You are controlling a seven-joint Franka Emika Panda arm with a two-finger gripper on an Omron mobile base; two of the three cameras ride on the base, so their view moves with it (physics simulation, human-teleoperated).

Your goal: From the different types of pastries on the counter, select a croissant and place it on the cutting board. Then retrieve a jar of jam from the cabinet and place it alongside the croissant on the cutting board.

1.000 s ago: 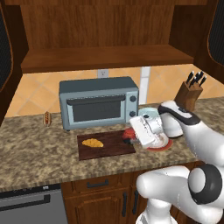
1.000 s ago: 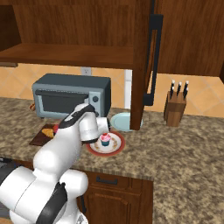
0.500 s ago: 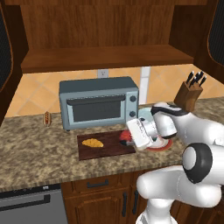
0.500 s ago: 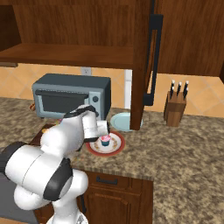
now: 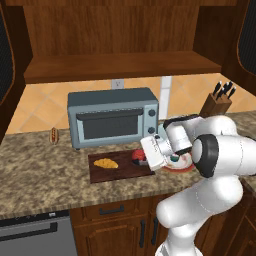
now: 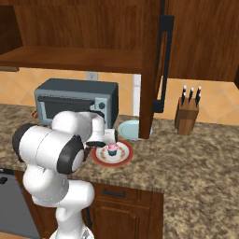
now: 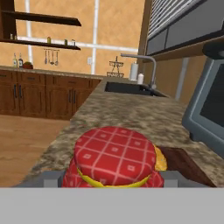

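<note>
A squat jar of jam [image 7: 114, 155] with a red checked top sits between my gripper's [image 7: 111, 177] grey fingertips [image 7: 49, 176], and the jaws are shut on it. In the left base view the gripper [image 5: 141, 159] holds the jar of jam [image 5: 136, 157] low over the right end of the dark cutting board [image 5: 120, 171]. I cannot tell whether the jar touches the board. The golden croissant [image 5: 106, 163] lies on the board's left half, apart from the jar, and its end peeks out behind the jar as the croissant [image 7: 160, 161]. The cabinet shelf [image 5: 120, 67] runs above.
A grey toaster oven [image 5: 114, 117] stands right behind the board. A pink cupcake [image 6: 112, 149] sits on a red plate [image 6: 122, 158] right of my hand, with a pale blue plate [image 6: 129, 129] behind. The hot-dog bun [image 5: 54, 134] lies far left, a knife block [image 5: 219, 101] far right. The cabinet door [image 6: 156, 65] hangs open.
My arm has swung a little to the left, carrying the jar from beside the red plate to the right end of the cutting board. The croissant has not moved.
</note>
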